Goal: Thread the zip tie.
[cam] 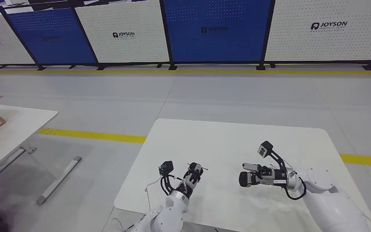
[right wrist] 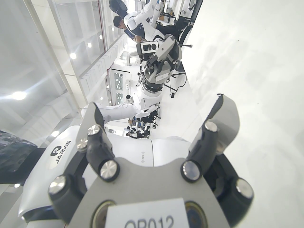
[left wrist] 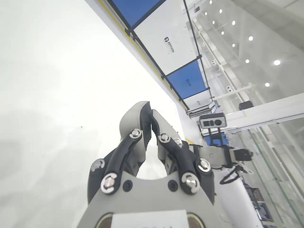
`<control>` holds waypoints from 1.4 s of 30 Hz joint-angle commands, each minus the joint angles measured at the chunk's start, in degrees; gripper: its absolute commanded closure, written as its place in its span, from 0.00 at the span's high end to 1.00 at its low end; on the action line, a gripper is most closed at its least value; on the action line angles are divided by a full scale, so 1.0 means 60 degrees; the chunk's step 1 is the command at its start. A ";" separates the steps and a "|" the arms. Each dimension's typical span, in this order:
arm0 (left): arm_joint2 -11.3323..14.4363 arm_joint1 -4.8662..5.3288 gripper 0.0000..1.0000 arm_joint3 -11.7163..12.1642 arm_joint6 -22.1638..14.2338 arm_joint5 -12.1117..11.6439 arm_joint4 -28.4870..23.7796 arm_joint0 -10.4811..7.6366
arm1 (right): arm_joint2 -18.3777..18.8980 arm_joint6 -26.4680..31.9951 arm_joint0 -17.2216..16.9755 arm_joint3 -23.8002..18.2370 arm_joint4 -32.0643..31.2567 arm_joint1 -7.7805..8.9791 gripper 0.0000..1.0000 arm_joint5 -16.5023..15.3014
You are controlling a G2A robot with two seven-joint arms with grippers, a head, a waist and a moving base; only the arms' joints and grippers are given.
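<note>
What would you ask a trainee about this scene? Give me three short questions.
1. True or false: the fingers of the right gripper are spread open.
2. Which thing pokes out from the shut fingers of the left gripper? A. a thin black zip tie; B. a spoon; C. a red cup.
3. Fill the gap: both arms are above a ___ table.

Key: 1 true; 2 A; 3 white.
</note>
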 commanded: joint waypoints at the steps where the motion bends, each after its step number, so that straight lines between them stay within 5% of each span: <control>1: 0.0068 -0.0028 0.00 0.0035 0.0040 -0.0020 0.0001 -0.0071 | 0.0000 0.0000 0.0000 0.0000 0.0000 0.0000 1.00 0.0000; 6: -0.0057 -0.0021 0.00 -0.0423 0.0220 -0.1125 -0.0213 0.0236 | 0.0000 0.0000 0.0000 0.0000 0.0000 0.0000 1.00 0.0000; 11: -0.0329 0.0068 0.00 -0.1088 -0.0005 -0.2524 -0.0395 0.0882 | 0.0000 0.0000 0.0000 0.0000 0.0000 0.0000 1.00 0.0000; 16: -0.0448 0.0145 0.00 -0.1670 -0.0554 -0.3401 -0.0773 0.1445 | 0.0000 0.0000 0.0000 0.0000 0.0000 0.0000 1.00 0.0000; 19: -0.0663 0.0204 0.00 -0.1787 -0.0960 -0.3480 -0.0785 0.1581 | 0.0000 0.0000 0.0000 0.0000 0.0000 0.0000 1.00 0.0000; 28: -0.0697 0.0210 0.00 -0.1788 -0.0913 -0.3325 -0.0649 0.1606 | 0.0000 0.0000 0.0000 0.0000 0.0000 0.0000 1.00 0.0000; 42: -0.0474 0.0175 0.00 -0.1374 -0.1210 -0.3281 -0.0784 0.1264 | 0.0000 0.0000 0.0000 0.0000 0.0000 0.0000 1.00 0.0000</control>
